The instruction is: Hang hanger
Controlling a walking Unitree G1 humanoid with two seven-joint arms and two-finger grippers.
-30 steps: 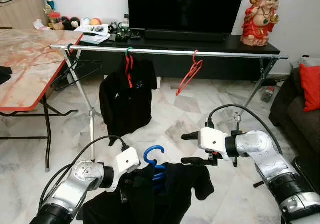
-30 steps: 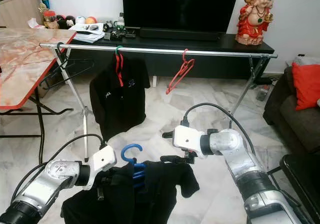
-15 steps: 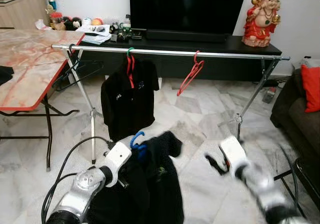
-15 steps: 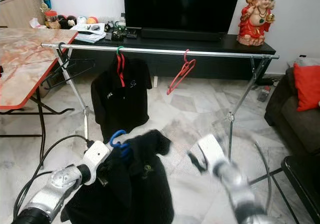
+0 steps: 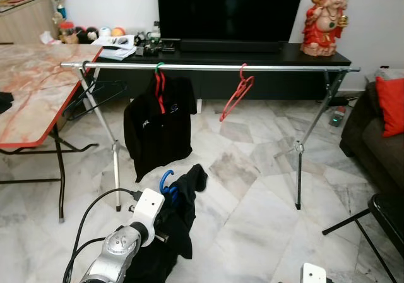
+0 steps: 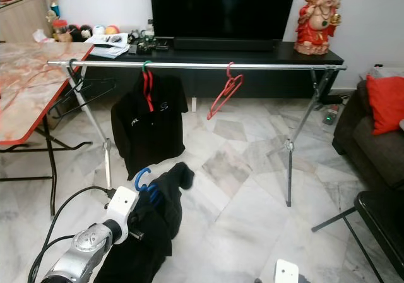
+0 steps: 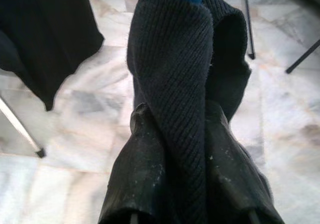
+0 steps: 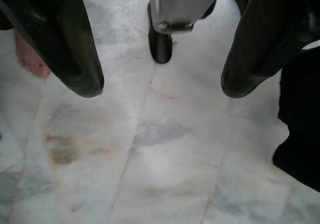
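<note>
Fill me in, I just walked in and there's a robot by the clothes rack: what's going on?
The robot is hanging laundry. Its left gripper is shut on a black garment that sits on a blue hanger, held low in front of the silver rail, not yet hooked on. The rail already carries a black shirt on a red hanger and an empty red hanger. The right gripper hangs near the marble floor, jaws open and empty.

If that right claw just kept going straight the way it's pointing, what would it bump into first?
Most likely the marble floor. The right claw hangs open, pointing down at bare tiles. A black foot of the robot and a dark cloth sit off to the sides, apparently outside that line.
</note>
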